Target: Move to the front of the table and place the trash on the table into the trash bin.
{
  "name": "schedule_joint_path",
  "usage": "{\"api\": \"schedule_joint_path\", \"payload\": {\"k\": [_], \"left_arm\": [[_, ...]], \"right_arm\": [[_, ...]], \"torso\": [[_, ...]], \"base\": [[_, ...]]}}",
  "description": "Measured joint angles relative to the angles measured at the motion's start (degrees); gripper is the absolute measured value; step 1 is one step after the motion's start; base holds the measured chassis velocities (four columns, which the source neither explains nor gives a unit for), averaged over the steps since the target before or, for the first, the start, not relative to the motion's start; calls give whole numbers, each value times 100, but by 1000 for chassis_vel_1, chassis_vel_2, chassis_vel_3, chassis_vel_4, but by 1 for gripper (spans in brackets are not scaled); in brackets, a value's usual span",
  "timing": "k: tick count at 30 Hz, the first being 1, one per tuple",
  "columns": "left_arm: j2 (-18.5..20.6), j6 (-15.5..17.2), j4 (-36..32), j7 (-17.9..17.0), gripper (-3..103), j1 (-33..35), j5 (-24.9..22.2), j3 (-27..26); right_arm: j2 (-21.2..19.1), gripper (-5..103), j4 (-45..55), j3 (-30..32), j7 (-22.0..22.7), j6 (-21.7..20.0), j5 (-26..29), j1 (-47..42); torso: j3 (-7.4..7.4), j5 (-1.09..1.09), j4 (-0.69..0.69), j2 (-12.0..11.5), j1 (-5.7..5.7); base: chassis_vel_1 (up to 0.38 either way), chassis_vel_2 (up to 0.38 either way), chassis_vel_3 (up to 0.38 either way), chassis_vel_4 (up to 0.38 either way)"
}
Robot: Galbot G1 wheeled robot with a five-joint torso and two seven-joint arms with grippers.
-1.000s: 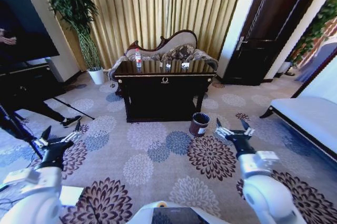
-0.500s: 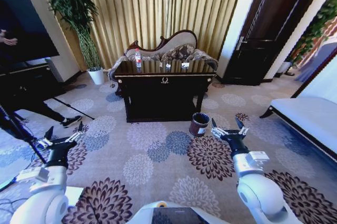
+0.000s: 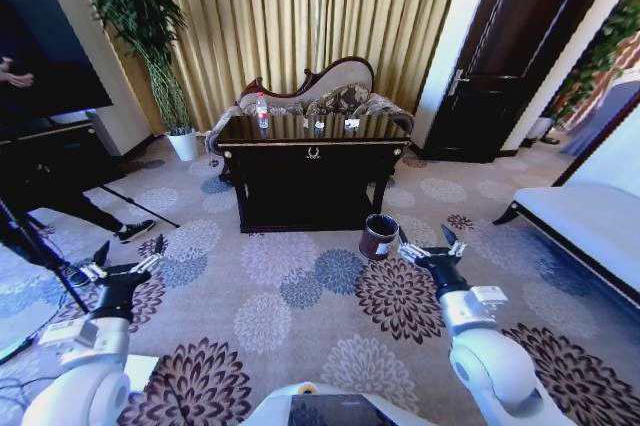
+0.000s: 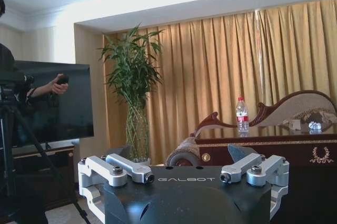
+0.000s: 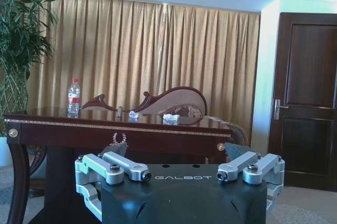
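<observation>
Both arms drawn in | bottle (image 3: 262, 110) far beyond spread right fingers (image 3: 405, 245)

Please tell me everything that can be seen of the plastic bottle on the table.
The plastic bottle is small and clear, with a red cap and a red label around its body. It stands upright on the glossy dark top of the table, near the top's left end and apart from the small white scraps further right. Its reflection shows on the polished surface. Nothing else touches it; neither pincer is near it. Whether it holds liquid cannot be told.
</observation>
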Motion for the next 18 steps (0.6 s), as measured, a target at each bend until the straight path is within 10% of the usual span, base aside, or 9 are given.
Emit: {"api": "schedule_joint_path", "payload": {"k": [18], "left_arm": [[92, 207, -245, 43, 100, 11, -71, -134]], "right_arm": [[-91, 100, 133, 114, -23, 1, 6, 3]], "torso": [[0, 0, 0, 0, 0]], "base": [[-5, 6, 5, -5]]}}
